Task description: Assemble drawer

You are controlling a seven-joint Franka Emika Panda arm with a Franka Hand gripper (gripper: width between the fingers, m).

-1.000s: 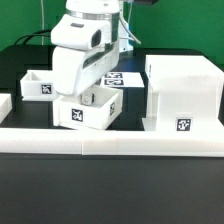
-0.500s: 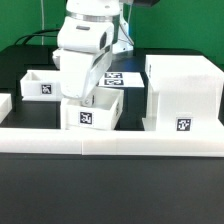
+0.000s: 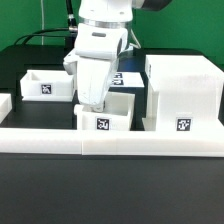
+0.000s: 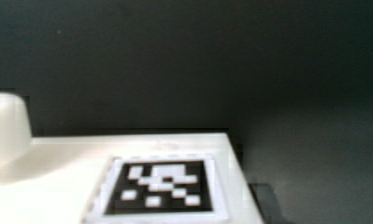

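The middle tray (image 3: 116,114) stands on the dark table with its tagged front toward the rail. My gripper (image 3: 92,103) reaches down onto its wall on the exterior view's left and is closed on it; the fingertips are hidden by the hand and the wall. The tall open-fronted housing (image 3: 180,92) stands just to the exterior view's right of this tray, a small gap between them. The second tray (image 3: 45,85) sits at the back left. The wrist view shows a white tagged face (image 4: 160,185) of the tray over the dark table; my fingers do not show there.
The long low white rail (image 3: 110,142) runs across the front. The marker board (image 3: 126,78) lies behind the arm. A white rounded shape (image 4: 2,130) is at the wrist view's edge. A small white piece (image 3: 3,104) is at the far left.
My gripper and the middle tray have slid together toward the exterior view's right, closer to the housing. The housing and the back-left tray have not moved.
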